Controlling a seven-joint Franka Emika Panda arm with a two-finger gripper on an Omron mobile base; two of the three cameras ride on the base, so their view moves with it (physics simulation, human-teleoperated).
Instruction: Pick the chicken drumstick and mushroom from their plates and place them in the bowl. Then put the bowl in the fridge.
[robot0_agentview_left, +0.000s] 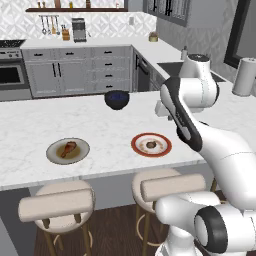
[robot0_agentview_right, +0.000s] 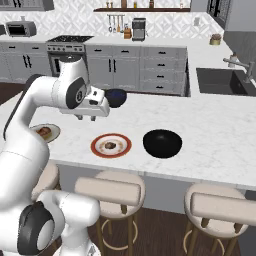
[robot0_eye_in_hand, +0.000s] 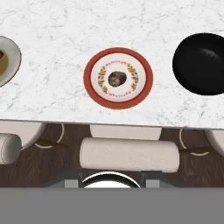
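Fingers (robot0_agentview_right: 79, 118) in the right base view look parted with nothing between them, though they are tiny and dark, so this is a weak read. The gripper (robot0_agentview_right: 86, 118) hovers above the counter (robot0_agentview_right: 210, 130), over the red-rimmed plate (robot0_agentview_right: 95, 146). The mushroom (robot0_agentview_right: 110, 146) sits mid-plate. A black bowl (robot0_agentview_right: 162, 143) stands just beside that plate and a navy bowl (robot0_agentview_right: 117, 97) sits farther back, partly behind the hand. Risk: with two dark bowls, the food could go into the wrong one. The nearer one is probably meant.

Left base view: the chicken drumstick (robot0_agentview_left: 69, 149) lies on the olive plate (robot0_agentview_left: 68, 160), well apart from the red-rimmed plate (robot0_agentview_left: 137, 145). The arm's elbow covers the counter to the right of that plate, and the hand is mostly behind the forearm. The navy bowl (robot0_agentview_left: 117, 99) is at the far counter edge. Risk: the drumstick tapers, so a pinch at the thin end could let it swing or slip out.

Hand view: it looks straight down on the mushroom (robot0_eye_in_hand: 117, 79), centred on the red-rimmed plate (robot0_eye_in_hand: 89, 78), with the black bowl (robot0_eye_in_hand: 201, 63) to one side. The olive plate (robot0_eye_in_hand: 13, 57) is cut off at the frame edge. A stool (robot0_eye_in_hand: 129, 154) sits below the counter lip. Risk: the mushroom is small and round, so the tips could push it across the plate or clip the plate. Its pale part is hard to make out.
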